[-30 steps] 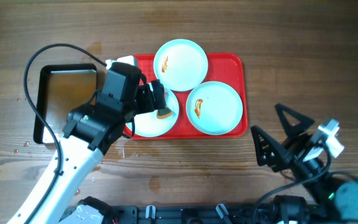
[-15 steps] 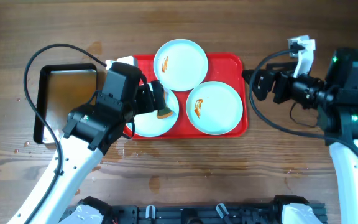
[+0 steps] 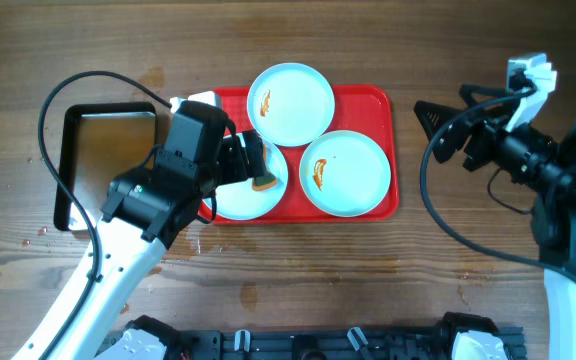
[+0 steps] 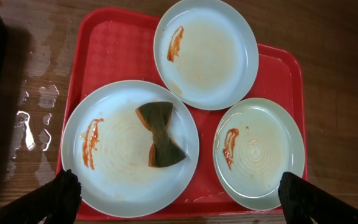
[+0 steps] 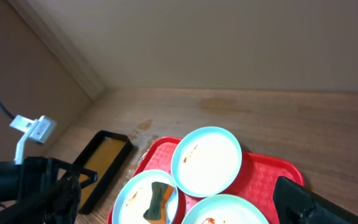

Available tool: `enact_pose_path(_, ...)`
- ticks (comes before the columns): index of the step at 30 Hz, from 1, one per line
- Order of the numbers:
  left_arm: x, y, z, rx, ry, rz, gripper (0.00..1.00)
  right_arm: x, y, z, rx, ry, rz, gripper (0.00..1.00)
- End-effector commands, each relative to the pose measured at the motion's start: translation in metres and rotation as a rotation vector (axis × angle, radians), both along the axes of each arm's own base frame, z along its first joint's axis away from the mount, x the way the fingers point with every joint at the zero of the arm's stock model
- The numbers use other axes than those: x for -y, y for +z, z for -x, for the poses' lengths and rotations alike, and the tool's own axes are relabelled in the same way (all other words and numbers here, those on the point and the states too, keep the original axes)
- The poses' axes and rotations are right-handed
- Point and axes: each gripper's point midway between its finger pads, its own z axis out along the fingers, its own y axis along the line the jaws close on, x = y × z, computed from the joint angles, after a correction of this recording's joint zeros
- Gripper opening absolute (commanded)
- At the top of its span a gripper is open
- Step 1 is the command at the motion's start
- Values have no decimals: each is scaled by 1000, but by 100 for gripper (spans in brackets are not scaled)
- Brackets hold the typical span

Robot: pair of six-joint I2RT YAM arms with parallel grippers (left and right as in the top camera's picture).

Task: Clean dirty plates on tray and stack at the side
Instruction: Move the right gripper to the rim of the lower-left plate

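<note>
Red tray (image 3: 370, 100) sits mid-surface, and all three plates are on it. One plate (image 3: 290, 105) is at 12 o'clock, its far rim riding out over the tray's edge, with an orange-red streak on its 10 o'clock side. A second plate (image 3: 346, 172) is at 4 o'clock, pressed close to the tray's right rim, smear at its 9 o'clock. The third plate (image 4: 129, 146) lies at 8 o'clock, smeared at 9 o'clock too, and it carries a dark green sponge (image 4: 160, 134), pinched like a bow tie, just right of centre. The three rims crowd together in the middle of the tray.

Left claw (image 4: 184, 194) hangs over that 8 o'clock plate with its fingers spread wide and nothing between them. In the overhead view the arm covers much of the plate.

Right claw (image 3: 438, 130) is off at the tray's 3 o'clock, well apart from it, also spread wide and carrying nothing.

At the tray's 9 o'clock lies a black pan (image 3: 68, 160) with a shiny inside, and the left arm's cable (image 3: 58, 100) loops across it. Water spots (image 4: 33, 118) glisten on the wood between the pan and the tray.

A strip of wooden surface (image 3: 408, 250) shows between the tray's right edge and the right claw, with more wood running along 6 o'clock.
</note>
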Motion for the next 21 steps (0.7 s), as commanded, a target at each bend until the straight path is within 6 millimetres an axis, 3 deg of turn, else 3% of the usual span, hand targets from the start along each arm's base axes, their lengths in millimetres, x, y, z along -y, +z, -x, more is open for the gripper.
enact_pose_path(1,-2,4,-4,11,21,1,100,4,-11,-15,-48,-14,-7,100)
enact_pose_path(5,-2,4,-4,15,21,4,100,7,-41,-36,-157,-15,-41,100)
enact_pose_path(7,-2,4,-4,15,21,4,100,4,-57,-42,-353,-64,-226,100)
enact_pose_path(8,-2,4,-5,15,21,4,100,0,-56,-44,-375,-46,-268,100)
enact_pose_path(11,0,-2,-8,-13,65,31,100,-24,-25,-30,-204,208,-246,92)
enact_pose_path(13,3,-19,-12,-60,62,17,88,-27,-20,-23,-183,208,-190,93)
enact_pose_path(14,8,-32,-14,-100,49,16,89,-27,-24,-22,-198,192,-156,93)
enact_pose_path(16,22,-57,-18,-177,17,31,86,-6,-50,-31,-355,-42,-114,90)
enact_pose_path(17,25,-69,-21,-202,15,25,73,10,-62,-36,-426,-178,-117,90)
enact_pose_path(18,25,-82,-25,-229,31,16,63,23,-72,-37,-473,-281,-114,99)
enact_pose_path(19,24,-90,-28,-247,55,19,64,27,-75,-37,-490,-312,-116,100)
enact_pose_path(21,22,-112,-39,-283,117,32,55,19,-75,-32,-499,-258,-113,100)
